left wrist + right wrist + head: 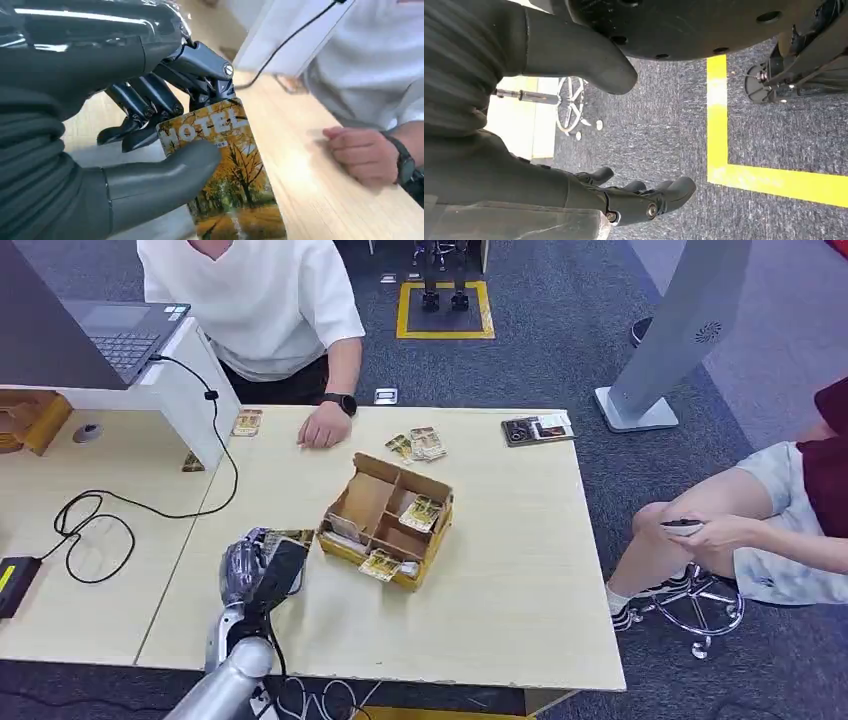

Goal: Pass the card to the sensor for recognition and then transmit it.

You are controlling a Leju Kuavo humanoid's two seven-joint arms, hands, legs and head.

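My left hand (256, 568) hovers over the wooden table (520, 570), just left of the cardboard box (388, 520). It pinches a hotel card (225, 180) with an autumn-tree picture between thumb and fingers; the card (292, 537) pokes out toward the box. The box has compartments with more cards (422, 512) inside and one card (380, 564) on its front edge. My right hand (624, 197) hangs beside the table over grey carpet, fingers apart and holding nothing. No sensor can be told apart for sure.
A person in a white shirt sits across the table, fist (324, 428) resting on it. Loose cards (420, 445) lie behind the box. A laptop (110, 335) stands on a white riser at the left, with a black cable (90, 515). Another seated person (770, 520) is at the right.
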